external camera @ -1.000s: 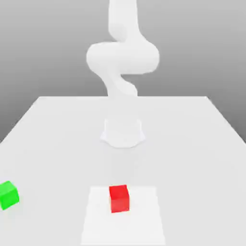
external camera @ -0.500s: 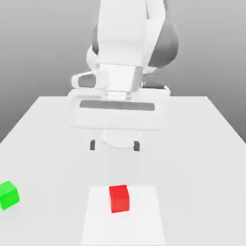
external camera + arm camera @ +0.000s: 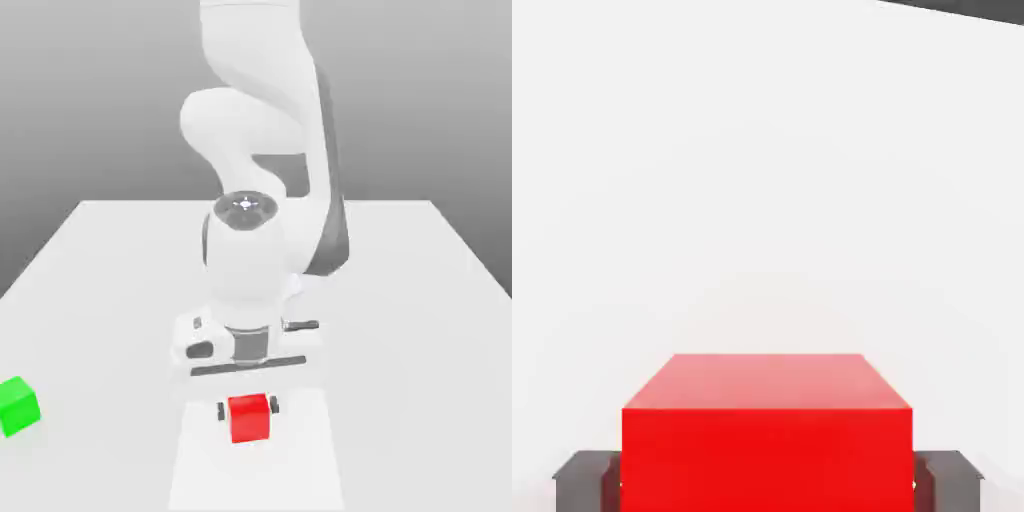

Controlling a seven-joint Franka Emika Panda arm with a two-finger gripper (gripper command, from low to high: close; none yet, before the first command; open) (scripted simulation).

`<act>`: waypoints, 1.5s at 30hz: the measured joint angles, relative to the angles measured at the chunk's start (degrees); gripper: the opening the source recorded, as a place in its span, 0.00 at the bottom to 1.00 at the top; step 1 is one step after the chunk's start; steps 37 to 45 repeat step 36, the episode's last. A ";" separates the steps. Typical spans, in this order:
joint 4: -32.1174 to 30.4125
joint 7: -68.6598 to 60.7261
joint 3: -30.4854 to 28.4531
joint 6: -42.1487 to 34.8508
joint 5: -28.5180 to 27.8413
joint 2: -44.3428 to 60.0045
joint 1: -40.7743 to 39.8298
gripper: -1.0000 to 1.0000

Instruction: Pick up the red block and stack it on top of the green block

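Note:
The red block (image 3: 249, 420) sits on the white table (image 3: 400, 300), near its front edge. My gripper (image 3: 248, 407) has come down over it from above, and its dark fingertips (image 3: 221, 409) stand against the cube's two sides. In the hand view the red block (image 3: 767, 440) lies between the grey fingers (image 3: 582, 478), which touch its side faces, so my gripper (image 3: 767, 482) is shut on it. The block still rests on the table. The green block (image 3: 17, 406) lies far off at the exterior view's left, near the table's edge.
A slightly lighter square patch (image 3: 300, 470) marks the table under the red block. The arm's white body (image 3: 255, 260) towers right behind the block. Bare table stretches between the two blocks.
The arm has swung forward and down from behind the table's middle to the red block. Its fingers, wide apart half a second ago, have closed against the cube's sides.

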 joint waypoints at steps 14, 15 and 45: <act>2.02 4.89 -3.59 -13.90 1.91 -11.79 -4.71 0.00; 3.08 6.27 -4.65 -14.57 2.32 -11.39 -7.01 0.00; 18.42 24.29 -14.40 -15.60 10.01 3.63 -26.78 1.00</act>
